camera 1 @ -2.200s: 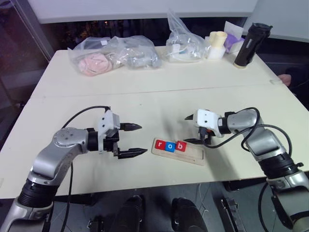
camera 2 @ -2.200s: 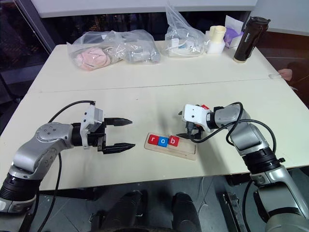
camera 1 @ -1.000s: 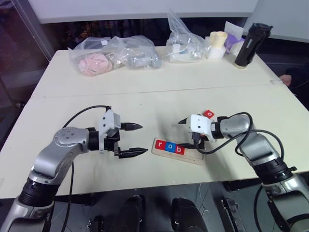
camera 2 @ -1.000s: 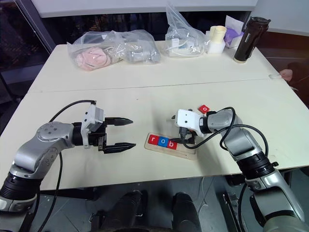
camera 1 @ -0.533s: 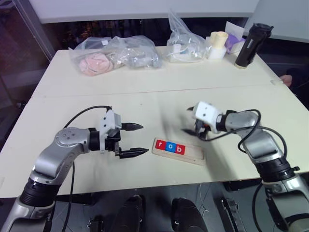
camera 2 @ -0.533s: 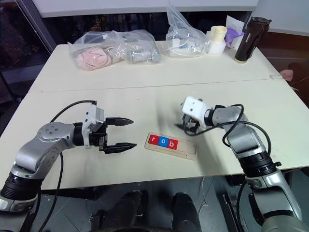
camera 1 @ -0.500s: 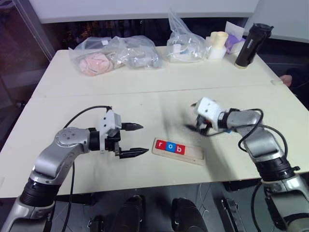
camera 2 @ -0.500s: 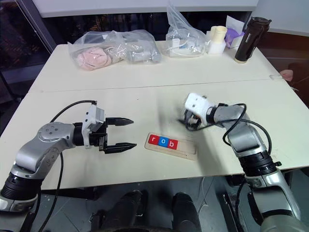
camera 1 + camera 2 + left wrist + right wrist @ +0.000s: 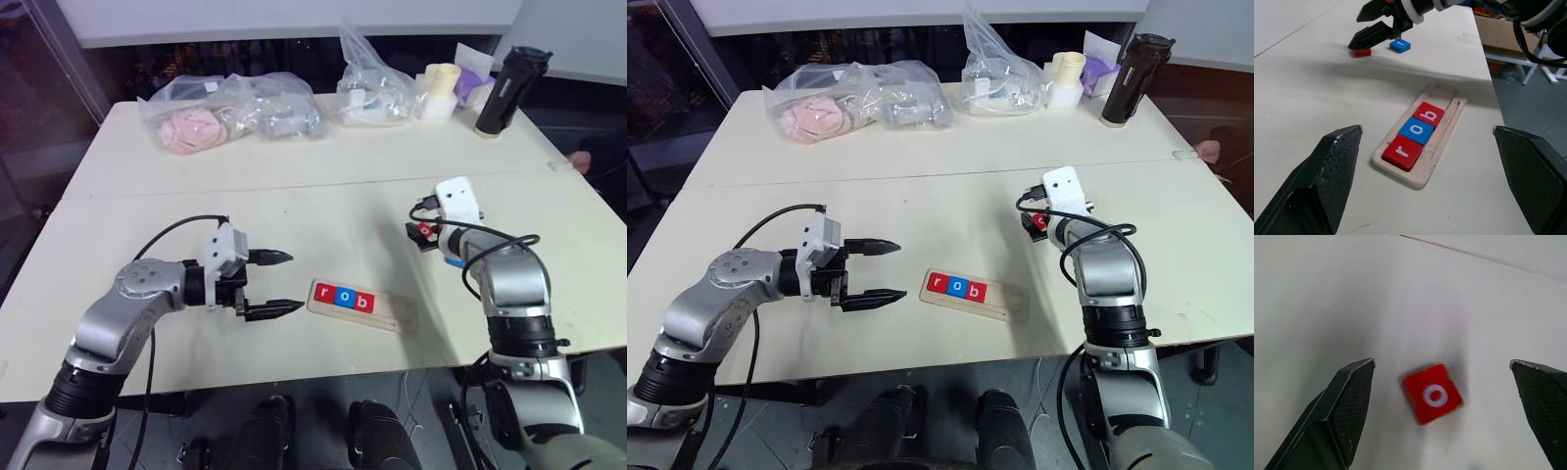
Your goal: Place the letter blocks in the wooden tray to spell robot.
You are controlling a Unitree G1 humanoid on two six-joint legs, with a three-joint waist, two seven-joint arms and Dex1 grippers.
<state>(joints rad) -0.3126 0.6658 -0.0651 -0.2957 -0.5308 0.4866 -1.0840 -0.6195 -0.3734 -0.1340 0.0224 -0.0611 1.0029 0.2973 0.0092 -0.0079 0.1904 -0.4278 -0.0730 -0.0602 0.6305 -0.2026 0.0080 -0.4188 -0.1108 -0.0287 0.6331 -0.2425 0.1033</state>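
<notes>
L gripper (image 9: 284, 284) sat nearest, low over the table (image 9: 323, 201) w/ jaws spread wide, nothing between them, tips aimed toward the wooden tray (image 9: 361, 305); tray lay just beyond those tips, apart from them, near the front edge of the table; in the tray: red r (image 9: 1402, 151), blue o (image 9: 1419, 130), red b (image 9: 1429, 113), packed edge to edge from the tray's L end, approx. half the groove bare on the R side.

R gripper (image 9: 1367, 30) was farther back and to the R of the tray, well apart from it, fingers (image 9: 1344, 406) wide apart, holding nothing; wrist cam looked down on a red o block (image 9: 1433, 394) flat on the table, sitting between the two fingers w/ a gap on each side, no contact visible; blue block (image 9: 1400, 46) lay just beside the red one, on the table, letter not readable; both loose blocks were outside the tray.

Far side of table: two clear plastic bags (image 9: 230, 116) w/ pinkish and grey contents at back L; another clear bag (image 9: 373, 90) at back centre; cream-coloured cup-like item (image 9: 441, 88) next to it; purple/white item (image 9: 473, 73) behind that; black bottle (image 9: 502, 90) upright at back R corner; table seam ran L to R between the bags and the arms.
</notes>
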